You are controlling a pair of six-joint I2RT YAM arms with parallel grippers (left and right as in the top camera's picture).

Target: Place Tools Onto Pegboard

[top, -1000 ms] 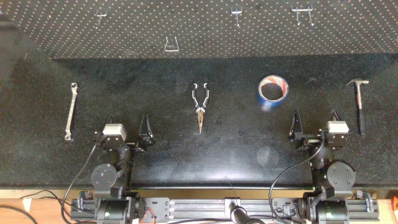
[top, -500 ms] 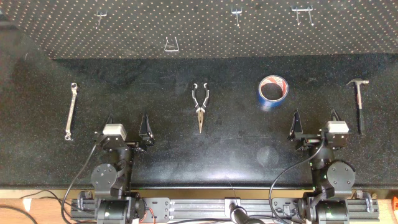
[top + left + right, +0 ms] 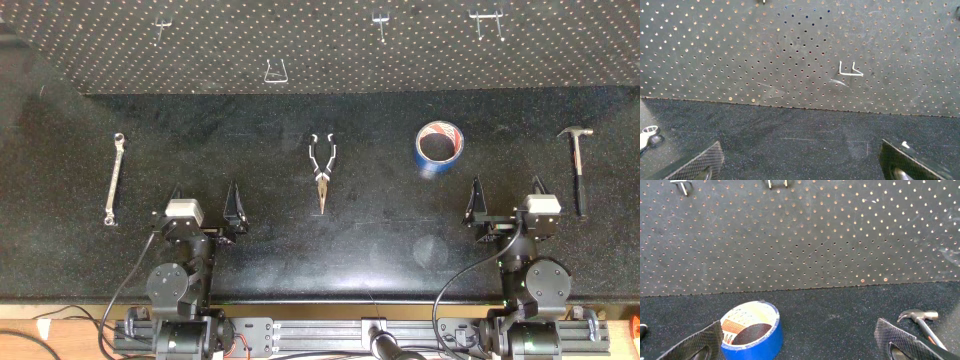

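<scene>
**Q:** Where are the tools located?

**A:** All four lie flat on the table (image 3: pixel 380 250), in a row and well apart. The wrench (image 3: pixel 114 180) is near the left edge, the pliers (image 3: pixel 321 172) at centre, the tape roll (image 3: pixel 439 146) right of centre and the hammer (image 3: pixel 577 165) near the right edge. None hangs on the pegboard (image 3: pixel 320 45).

**Q:** Why this arrangement?

**A:** The spacing probably lets a gripper close on one tool without disturbing its neighbour. The wire hooks (image 3: pixel 276 72) are bare and ready to receive tools.

**Q:** What is the gripper status?

**A:** The left gripper (image 3: pixel 205 192) and right gripper (image 3: pixel 506 188) sit toward the near edge. Both have their fingers spread apart and hold nothing.

**Q:** And the surface?

**A:** The table has a black, coarse-textured covering. The perforated board rises along its far edge, and cables (image 3: pixel 130 290) trail at the arm bases.
</scene>
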